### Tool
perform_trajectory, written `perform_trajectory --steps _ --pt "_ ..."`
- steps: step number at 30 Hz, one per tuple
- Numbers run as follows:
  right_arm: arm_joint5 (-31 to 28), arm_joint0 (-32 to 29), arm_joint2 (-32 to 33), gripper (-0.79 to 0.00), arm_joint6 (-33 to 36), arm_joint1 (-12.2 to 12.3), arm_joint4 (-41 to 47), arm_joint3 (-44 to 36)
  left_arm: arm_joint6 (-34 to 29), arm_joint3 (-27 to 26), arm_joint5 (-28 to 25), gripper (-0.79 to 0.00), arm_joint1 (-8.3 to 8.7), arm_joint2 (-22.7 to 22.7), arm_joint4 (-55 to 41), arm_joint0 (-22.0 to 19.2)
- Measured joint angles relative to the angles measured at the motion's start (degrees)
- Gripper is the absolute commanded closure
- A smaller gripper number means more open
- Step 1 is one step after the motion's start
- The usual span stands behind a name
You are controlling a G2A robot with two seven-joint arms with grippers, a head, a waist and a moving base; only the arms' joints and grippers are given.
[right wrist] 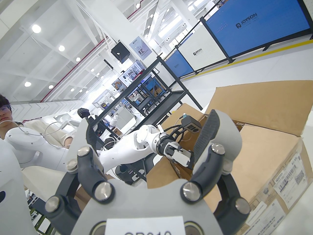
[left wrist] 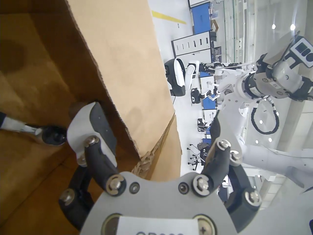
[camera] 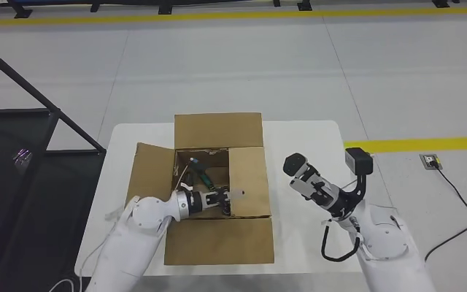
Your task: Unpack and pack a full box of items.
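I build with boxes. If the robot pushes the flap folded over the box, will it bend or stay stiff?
Likely bends: the flap is thin cardboard hinged at a crease. Its ragged edge suggests easy crumpling. On the smooth table, the box may slide instead.

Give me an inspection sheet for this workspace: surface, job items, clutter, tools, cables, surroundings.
Surface: white rectangular table, carrying the box.
Job's things: brown cardboard box, three flaps spread open, the right one folded over the opening; small green and black items inside, too small to name.
Clutter: nothing seen.
Grippers: left tool open, in the box opening, straddling a cardboard edge; right tool open, holding nothing, raised beside the box.
Cables: black ribbed cable loop on the right arm; black cord on the floor, running from a socket.
Surroundings: grey floor with yellow lines; black metal rack.
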Motion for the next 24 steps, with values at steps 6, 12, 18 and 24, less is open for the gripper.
perform_trajectory --steps 6,12,18,24 --pt "0.5 -0.1 0.2 -0.785 -0.3 0.4 0.0 -0.8 0.0 3.1 -3.6 -0.785 -0.49 1.2 -5.1 -1.2" --pt "0.7 0.1 -0.3 -0.785 -0.6 0.7 0.0 -1.0 -0.2 2.2 -5.0 -0.785 -0.21 0.7 -6.2 -1.0" --pt "0.3 0.5 -0.7 -0.785 -1.2 0.9 0.1 -0.7 0.9 -1.9 -4.7 -0.785 -0.01 0.3 -7.1 -0.4" --pt "-0.8 -0.5 0.2 -0.785 -2.6 1.3 0.7 -1.2 5.3 -6.8 -2.5 -0.785 -0.62 2.3 -7.5 -0.7"
